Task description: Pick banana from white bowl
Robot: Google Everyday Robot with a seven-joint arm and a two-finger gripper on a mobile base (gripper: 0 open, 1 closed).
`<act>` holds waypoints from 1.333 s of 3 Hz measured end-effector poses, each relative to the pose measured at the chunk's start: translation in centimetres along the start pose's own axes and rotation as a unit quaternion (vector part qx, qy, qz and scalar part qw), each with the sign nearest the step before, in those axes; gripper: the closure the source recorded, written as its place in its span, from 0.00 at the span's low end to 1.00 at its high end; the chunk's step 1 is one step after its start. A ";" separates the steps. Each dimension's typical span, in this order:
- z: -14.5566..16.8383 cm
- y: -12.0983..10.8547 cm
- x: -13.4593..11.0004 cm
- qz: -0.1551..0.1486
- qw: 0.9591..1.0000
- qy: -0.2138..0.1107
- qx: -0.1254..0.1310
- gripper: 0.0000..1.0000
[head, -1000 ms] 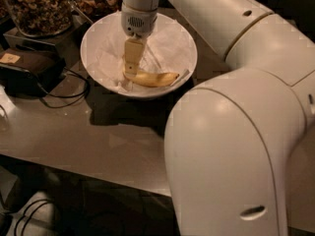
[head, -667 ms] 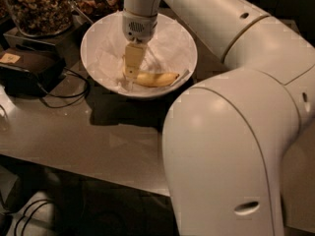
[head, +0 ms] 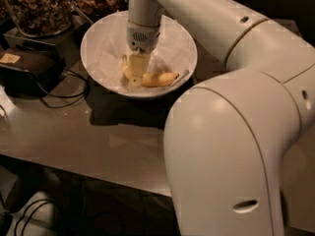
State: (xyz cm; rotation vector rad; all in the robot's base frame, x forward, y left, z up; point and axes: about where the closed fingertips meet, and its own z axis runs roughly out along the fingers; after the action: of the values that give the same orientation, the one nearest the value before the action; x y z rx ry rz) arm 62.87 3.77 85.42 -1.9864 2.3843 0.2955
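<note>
The white bowl (head: 179, 38), lined with crumpled white paper, stands on the counter at the upper middle. The yellow banana (head: 158, 79) lies inside it at the front, curving from left to right. My gripper (head: 136, 73) reaches straight down into the bowl from above and sits over the banana's left end, whose stem part shows just left of it. The banana's right half shows free beside the gripper.
Glass jars of nuts (head: 37, 6) stand at the back left. A black box (head: 24, 68) with a cable (head: 64, 100) lies left of the bowl. My large white arm (head: 231, 146) fills the right half of the view. The counter's front edge (head: 88, 173) runs below.
The gripper has gone slightly lower into the bowl over the banana's left end. The banana and bowl have not moved.
</note>
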 end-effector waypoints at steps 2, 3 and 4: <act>0.9 0.2 0.8 0.004 1.000 0.005 -0.011 0.51; 0.2 0.4 1.3 0.009 1.000 0.009 0.008 0.74; 0.6 -0.6 0.2 0.008 1.000 -0.009 0.025 1.00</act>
State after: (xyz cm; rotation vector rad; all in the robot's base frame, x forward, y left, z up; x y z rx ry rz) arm 63.40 3.59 84.76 -1.9352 2.3732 0.2510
